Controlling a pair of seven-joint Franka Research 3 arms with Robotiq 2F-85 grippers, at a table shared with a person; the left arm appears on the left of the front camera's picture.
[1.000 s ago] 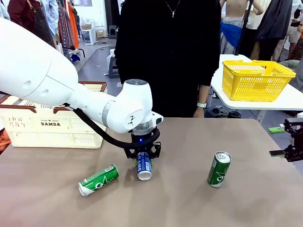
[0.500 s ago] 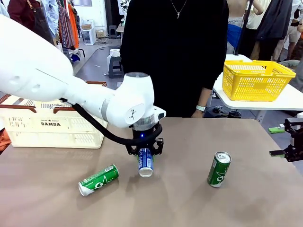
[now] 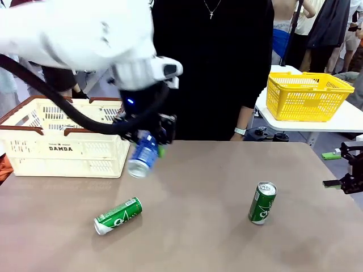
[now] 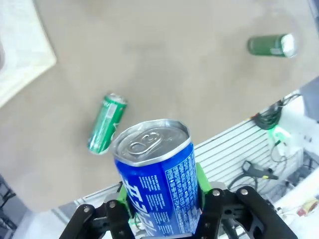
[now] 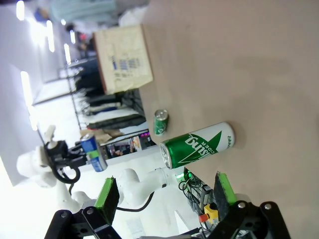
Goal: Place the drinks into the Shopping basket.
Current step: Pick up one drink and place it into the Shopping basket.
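A second ago the left claw [image 3: 148, 139] was down on the counter [image 3: 198, 243], closing round the blue can [image 3: 142, 160] where it lay between the two green ones. Now the can is up in the air. The claw holds it tight by its upper half, with a green pad pressed to each side, and the arm has risen and swung toward the robot's left. The can hangs tilted with its silver bottom pointing down, just beside the right end of the shopping basket [image 3: 85, 150]. As far as we can tell it is not yet over the opening. We judge the pickup done and the carry well under way. For this can, what remains is the last stretch over the brown rim and the release.

The shopping basket stands at the far left of the counter. We see no can over its rim or through its slots, though the near wall hides the bottom. The yellow basket [image 3: 306, 96] sits on a separate white table beyond the far right corner. Nothing shows through its mesh, and we take it to have no part in the job.

The other two drinks have not moved. The left green can [image 3: 118, 215] lies on its side near the front. The right green can [image 3: 262, 202] is well apart from it, near the right claw [image 3: 340, 168], which waits at the counter's right edge, jaws wide and empty.
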